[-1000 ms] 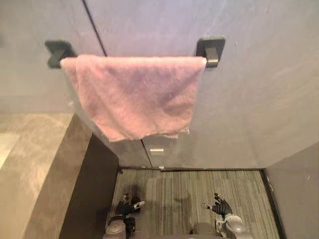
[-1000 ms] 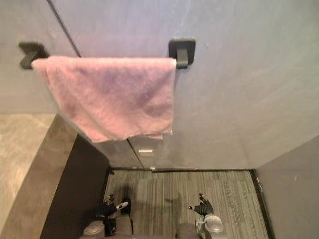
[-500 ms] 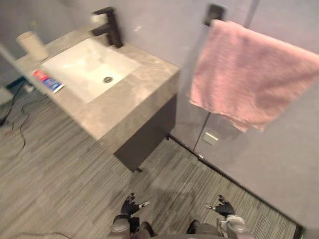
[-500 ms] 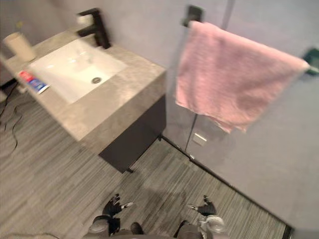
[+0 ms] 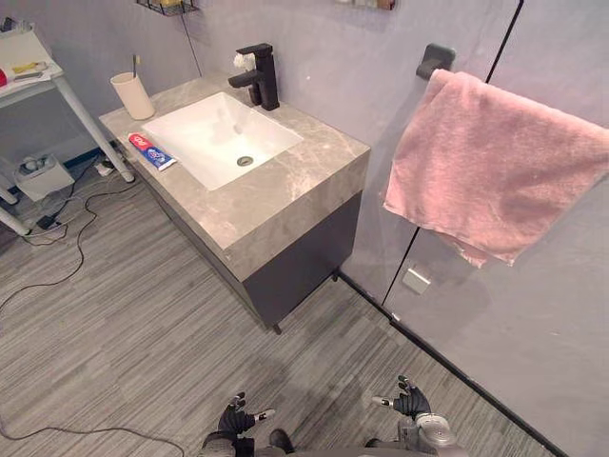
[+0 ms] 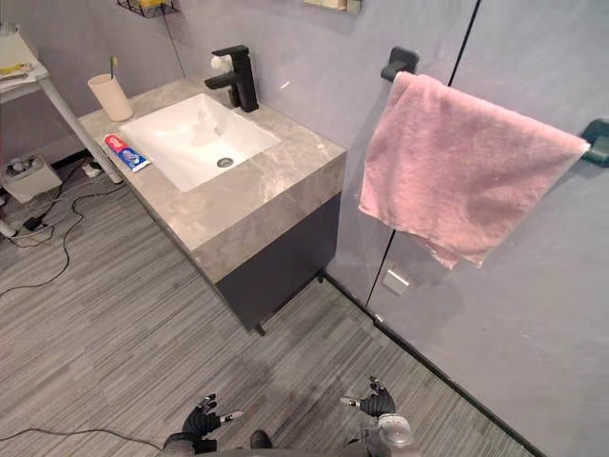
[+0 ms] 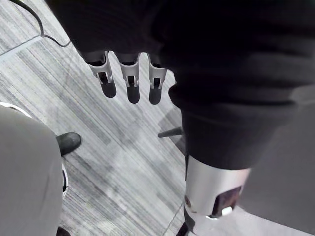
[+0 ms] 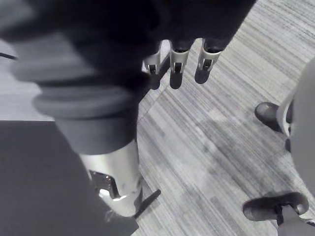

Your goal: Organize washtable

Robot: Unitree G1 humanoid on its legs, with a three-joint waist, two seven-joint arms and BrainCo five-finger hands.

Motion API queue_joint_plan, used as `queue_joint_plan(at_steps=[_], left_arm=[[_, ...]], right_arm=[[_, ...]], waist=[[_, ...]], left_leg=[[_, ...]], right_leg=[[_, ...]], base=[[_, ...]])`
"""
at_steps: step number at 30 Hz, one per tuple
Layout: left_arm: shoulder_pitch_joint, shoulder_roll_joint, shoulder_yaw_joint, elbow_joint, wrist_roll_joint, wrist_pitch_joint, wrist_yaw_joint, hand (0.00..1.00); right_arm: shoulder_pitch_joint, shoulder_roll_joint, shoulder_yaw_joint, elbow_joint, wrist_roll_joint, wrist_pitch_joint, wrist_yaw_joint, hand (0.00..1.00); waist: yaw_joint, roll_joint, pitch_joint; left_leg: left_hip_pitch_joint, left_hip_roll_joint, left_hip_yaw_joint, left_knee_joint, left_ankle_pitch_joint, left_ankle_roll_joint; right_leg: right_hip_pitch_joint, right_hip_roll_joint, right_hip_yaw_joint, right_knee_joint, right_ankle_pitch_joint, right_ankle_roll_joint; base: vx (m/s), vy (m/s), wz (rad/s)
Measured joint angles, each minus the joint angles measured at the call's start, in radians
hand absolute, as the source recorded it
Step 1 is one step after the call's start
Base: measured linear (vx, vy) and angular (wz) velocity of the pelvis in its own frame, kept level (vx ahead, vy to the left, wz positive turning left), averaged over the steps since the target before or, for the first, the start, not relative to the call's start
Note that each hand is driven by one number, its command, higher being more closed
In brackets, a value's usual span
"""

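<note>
a: there's the washtable (image 5: 295, 190), grey stone top, set against the wall at the upper left, with a white basin (image 5: 214, 143) sunk into it and a black faucet (image 5: 259, 76) at the back edge.
b: what's on the counter?
a: a beige cup (image 5: 132, 95) upright at the far corner. a toothpaste tube (image 5: 152, 151) lies flat just beside the basin, near the cup but apart from it.
b: and the hands?
a: both low over the striped floor (image 5: 143, 314), well apart from the table. left hand (image 5: 236, 419) has its fingers (image 7: 132, 91) straight, holding nothing. right hand (image 5: 409, 402) is loose and empty too.
b: over on the right?
a: a pink towel (image 5: 495, 176) draped on the wall, a dark bracket (image 5: 434, 60) at its near end.
</note>
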Motion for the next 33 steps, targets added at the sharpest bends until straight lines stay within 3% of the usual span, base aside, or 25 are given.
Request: queue_joint_plan(at_steps=[7,12,15,17,18,19,21,23,25,27,28,29,30,31,32,33], left_arm=[[0.001,0.0,0.041,0.002,0.0,-0.001,0.003,0.0],[-0.008,0.002,0.076,-0.006,-0.003,-0.005,0.01,0.0],[-0.013,0.004,0.099,-0.014,-0.029,-0.006,0.022,0.0],[-0.016,0.004,0.134,-0.017,-0.046,-0.005,0.024,0.0],[-0.014,0.007,0.168,-0.02,-0.051,-0.004,0.028,0.0],[-0.012,0.018,0.191,-0.021,-0.051,-0.004,0.034,0.0],[-0.009,0.05,0.196,-0.016,-0.051,0.0,0.047,0.0],[-0.006,0.051,0.195,-0.01,-0.053,-0.001,0.047,0.0],[-0.005,0.042,0.191,0.002,-0.053,-0.001,0.046,0.0],[-0.012,0.025,0.168,0.009,-0.054,-0.003,0.041,0.0],[-0.015,0.025,0.165,0.01,-0.053,-0.003,0.041,0.0],[-0.012,0.021,0.141,0.011,-0.054,-0.005,0.041,0.0],[-0.014,0.025,0.126,0.016,-0.056,-0.005,0.042,0.0],[-0.018,0.029,0.112,0.02,-0.061,-0.004,0.044,0.0],[-0.02,0.047,0.084,0.021,-0.063,-0.004,0.043,0.0],[-0.022,0.062,0.066,0.02,-0.062,-0.004,0.04,0.0]], right_arm=[[0.004,-0.002,-0.038,0.032,0.001,0.0,0.0,0.0],[0.009,-0.006,-0.079,0.067,0.026,0.0,-0.001,0.0],[0.01,-0.003,-0.108,0.069,0.041,0.001,-0.005,0.0],[-0.001,-0.017,-0.109,0.068,0.04,0.001,-0.011,0.0],[-0.009,-0.027,-0.111,0.068,0.04,0.001,-0.02,0.0],[-0.031,-0.021,-0.119,0.065,0.04,-0.001,-0.022,0.0],[-0.061,-0.001,-0.12,0.063,0.04,-0.005,-0.021,0.0],[-0.068,-0.009,-0.129,0.06,0.04,-0.004,-0.021,0.0],[-0.064,-0.016,-0.141,0.06,0.039,-0.002,-0.021,0.0],[-0.057,-0.021,-0.14,0.062,0.039,0.003,-0.02,0.0],[-0.045,-0.022,-0.131,0.062,0.039,0.006,-0.019,0.0],[-0.025,-0.028,-0.101,0.056,0.04,0.007,-0.019,0.0],[-0.016,-0.024,-0.089,0.041,0.039,0.008,-0.016,0.0],[-0.011,-0.023,-0.086,0.026,0.04,0.006,-0.015,0.0],[-0.008,-0.024,-0.078,0.026,0.041,0.006,-0.011,0.0],[0.001,-0.023,-0.076,0.027,0.048,0.005,-0.007,0.0]], waist=[[0.01,-0.012,0.001],[0.033,-0.033,0.004],[0.028,-0.063,0.013],[0.035,-0.07,0.018],[0.04,-0.073,0.019],[0.057,-0.081,0.025],[0.053,-0.098,0.026],[0.056,-0.085,0.03],[0.053,-0.068,0.029],[0.051,-0.042,0.038],[0.052,-0.039,0.038],[0.052,-0.018,0.04],[0.047,-0.013,0.053],[0.037,-0.021,0.064],[0.01,-0.041,0.071],[-0.008,-0.064,0.07]], left_leg=[[-0.02,-0.004,-0.076,0.0,0.011,0.003],[-0.114,-0.027,-0.19,0.004,0.044,0.027],[-0.182,0.022,-0.008,0.058,0.021,0.058],[-0.201,0.037,0.084,0.094,0.022,0.063],[-0.195,0.025,0.125,0.111,0.008,0.089],[-0.183,0.008,0.139,0.12,0.007,0.092],[-0.181,-0.021,0.139,0.099,0.006,0.092],[-0.16,-0.054,0.129,0.061,0.007,0.092],[-0.151,-0.079,0.106,0.038,-0.005,0.092],[-0.205,-0.088,0.118,0.116,-0.089,0.115],[-0.214,-0.09,0.156,0.146,-0.134,0.109],[-0.219,-0.082,0.159,0.178,-0.149,0.127],[-0.221,-0.09,0.116,0.204,-0.15,0.153],[-0.214,-0.107,0.079,0.206,-0.149,0.158],[-0.187,-0.145,0.025,0.18,-0.149,0.159],[-0.146,-0.184,-0.008,0.118,-0.134,0.179]], right_leg=[[0.026,-0.004,-0.069,0.002,-0.013,0.002],[0.03,-0.033,-0.248,0.031,-0.042,0.019],[0.037,-0.088,-0.379,0.092,-0.043,0.013],[0.045,-0.135,-0.378,0.132,-0.046,0.018],[0.053,-0.166,-0.366,0.153,-0.045,0.034],[0.047,-0.177,-0.352,0.151,-0.036,0.055],[0.042,-0.183,-0.314,0.111,-0.024,0.073],[0.056,-0.187,-0.313,0.092,-0.002,0.098],[0.073,-0.203,-0.333,0.092,0.015,0.099],[0.08,-0.238,-0.38,0.125,0.012,0.097],[0.079,-0.265,-0.396,0.155,-0.014,0.068],[0.011,-0.272,-0.247,0.248,-0.159,-0.055],[-0.042,-0.224,-0.036,0.27,-0.218,-0.085],[-0.068,-0.179,0.099,0.273,-0.241,-0.068],[-0.074,-0.128,0.253,0.283,-0.26,-0.074],[-0.086,-0.103,0.338,0.331,-0.273,-0.069]], base=[[-0.01,-0.024,0.31],[0.0,0.005,1.01],[0.02,0.042,1.38],[0.03,0.135,0.87],[0.06,0.195,0.13],[0.08,0.192,-0.03],[0.05,0.126,-0.03],[-0.02,0.092,0.17],[-0.04,0.089,0.38],[-0.06,0.104,0.57],[0.03,0.147,0.68],[0.06,0.126,0.72],[0.05,0.108,0.78],[0.03,0.035,1.11],[0.09,0.026,1.61],[0.16,0.015,1.67]])
